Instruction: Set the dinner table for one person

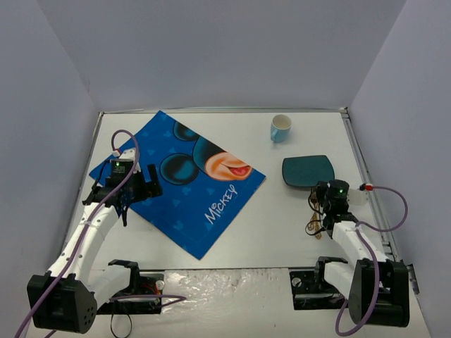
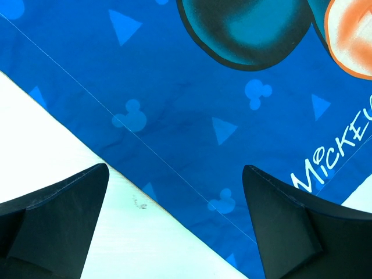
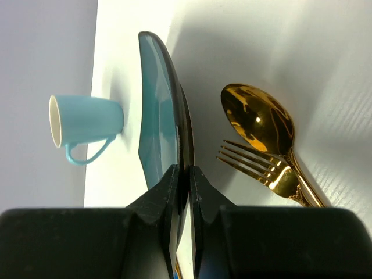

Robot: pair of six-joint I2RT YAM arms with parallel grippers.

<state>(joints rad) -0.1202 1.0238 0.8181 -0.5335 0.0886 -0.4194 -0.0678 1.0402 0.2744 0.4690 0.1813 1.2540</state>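
The right gripper [image 3: 185, 174] is pinched tight on the near rim of the teal plate [image 3: 160, 116], one finger on either face of the rim with no gap showing between finger and plate. The plate sits toward the right edge of the dinner table [image 1: 282, 225], about midway between its near and far edges. Just beside the plate, on its near side, lie a gold spoon [image 3: 258, 125] and a gold fork [image 3: 256, 165], side by side and overlapping at the handles. A light blue cup [image 3: 87, 125] stands upright beyond the plate, closer to the far edge.

The left gripper [image 2: 174, 174] is spread wide and holds nothing. It hovers over the left border of the blue Mickey placemat [image 2: 192, 104], one finger [image 2: 58, 221] above bare tabletop, the other above the cloth. The placemat lies askew on the left half of the table, one corner pointing toward the far edge and another toward the near edge.
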